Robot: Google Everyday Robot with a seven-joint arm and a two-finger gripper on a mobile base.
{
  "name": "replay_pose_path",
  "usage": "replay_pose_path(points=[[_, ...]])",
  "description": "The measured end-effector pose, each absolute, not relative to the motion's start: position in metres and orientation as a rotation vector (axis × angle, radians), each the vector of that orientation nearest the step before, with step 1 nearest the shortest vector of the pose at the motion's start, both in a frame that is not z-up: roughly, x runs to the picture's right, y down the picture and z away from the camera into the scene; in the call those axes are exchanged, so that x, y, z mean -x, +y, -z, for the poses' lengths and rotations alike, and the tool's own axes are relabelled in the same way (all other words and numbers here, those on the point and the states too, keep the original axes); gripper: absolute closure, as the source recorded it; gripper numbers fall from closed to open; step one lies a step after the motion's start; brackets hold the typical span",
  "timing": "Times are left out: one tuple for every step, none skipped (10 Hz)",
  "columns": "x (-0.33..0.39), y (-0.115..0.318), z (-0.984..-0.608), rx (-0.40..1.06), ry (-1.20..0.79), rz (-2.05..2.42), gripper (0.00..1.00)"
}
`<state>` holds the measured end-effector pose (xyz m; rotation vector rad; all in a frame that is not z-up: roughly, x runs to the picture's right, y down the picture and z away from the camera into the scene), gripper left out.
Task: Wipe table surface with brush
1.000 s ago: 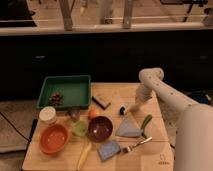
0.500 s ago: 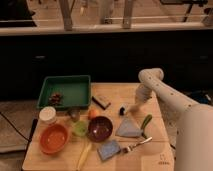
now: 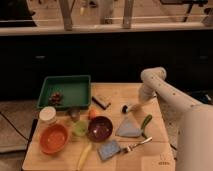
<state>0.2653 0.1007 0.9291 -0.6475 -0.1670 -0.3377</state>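
Note:
The light wooden table surface (image 3: 117, 95) fills the lower middle of the camera view, with a small dark logo (image 3: 162, 162) near its front right corner. The brush (image 3: 129, 106) lies low over the table's right middle. Its dark round head (image 3: 125, 108) points left and its white handle runs right, up to my gripper (image 3: 140, 102). My gripper comes down from the white arm's elbow (image 3: 152, 77) and sits at the handle's right end, just above the tabletop.
A green tray (image 3: 65, 90) stands back left and a dark block (image 3: 101, 101) lies beside it. A maroon bowl (image 3: 100, 127), an orange bowl (image 3: 53, 137), a white jar (image 3: 48, 115), a green-handled grey blade (image 3: 129, 127), a fork (image 3: 136, 146) and a blue sponge (image 3: 109, 149) crowd the front.

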Motion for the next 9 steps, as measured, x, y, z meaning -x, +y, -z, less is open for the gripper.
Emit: replay_pose_path(points=[[-0.276,0.097,-0.931,0.641,-0.138,0.311,0.98],[-0.283,0.094,-0.932,0.638,-0.121,0.292,0.98],[-0.291,0.09,-0.935,0.633,-0.095,0.274,0.98],[-0.295,0.078,-0.943,0.619,-0.077,0.252,0.98],[-0.295,0.069,-0.95,0.615,-0.068,0.245,0.98],[-0.293,0.062,-0.954,0.611,-0.066,0.246,0.98],[-0.281,0.055,-0.96,0.609,-0.074,0.266,0.98],[-0.266,0.054,-0.961,0.61,-0.09,0.288,0.98],[-0.255,0.053,-0.961,0.604,-0.101,0.311,0.98]])
